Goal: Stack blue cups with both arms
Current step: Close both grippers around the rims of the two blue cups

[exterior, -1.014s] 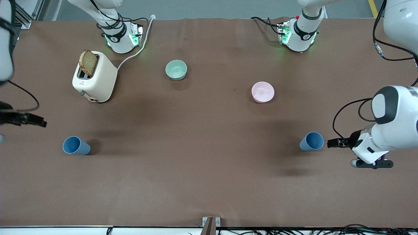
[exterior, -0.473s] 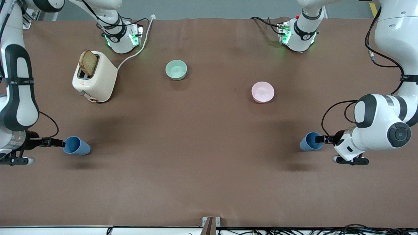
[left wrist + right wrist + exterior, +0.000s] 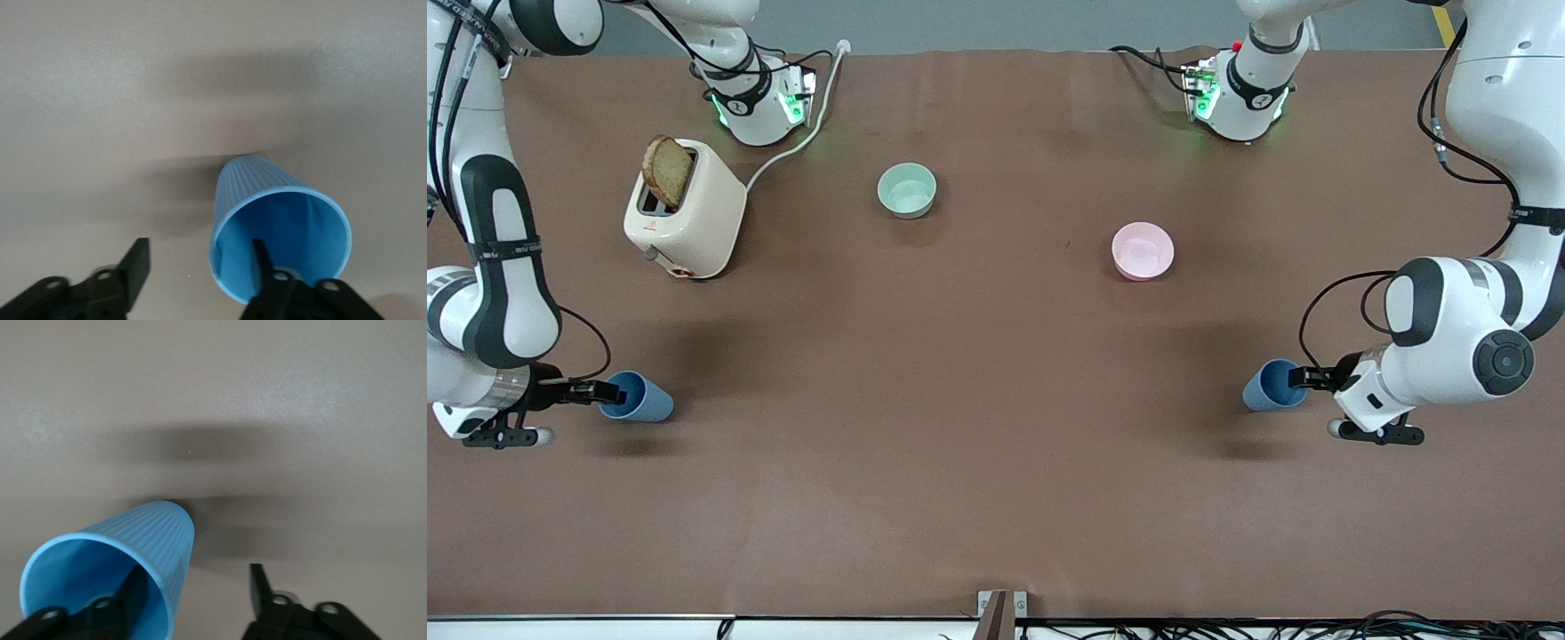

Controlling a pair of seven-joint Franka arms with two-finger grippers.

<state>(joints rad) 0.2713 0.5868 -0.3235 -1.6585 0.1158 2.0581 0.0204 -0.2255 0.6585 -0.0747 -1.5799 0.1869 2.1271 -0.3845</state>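
Observation:
Two blue cups stand on the brown table. One cup [image 3: 640, 400] is toward the right arm's end, the other cup [image 3: 1267, 387] toward the left arm's end. My right gripper [image 3: 609, 391] is open at its cup's rim. In the right wrist view, one finger is inside the cup [image 3: 143, 537] and the other is outside, with the gripper [image 3: 197, 580] straddling the wall. My left gripper [image 3: 1300, 378] is open in the same way. In the left wrist view it [image 3: 200, 253] has one finger inside its cup [image 3: 267, 193] and one outside.
A cream toaster [image 3: 689, 213] holding a slice of bread stands near the right arm's base. A pale green bowl [image 3: 907, 189] and a pink bowl [image 3: 1143, 251] sit farther from the front camera than the cups, between the two arms.
Both arms have swung in from the table's ends and lowered. Each gripper moved up to its blue cup and now has one finger over the rim. The cups have not moved.

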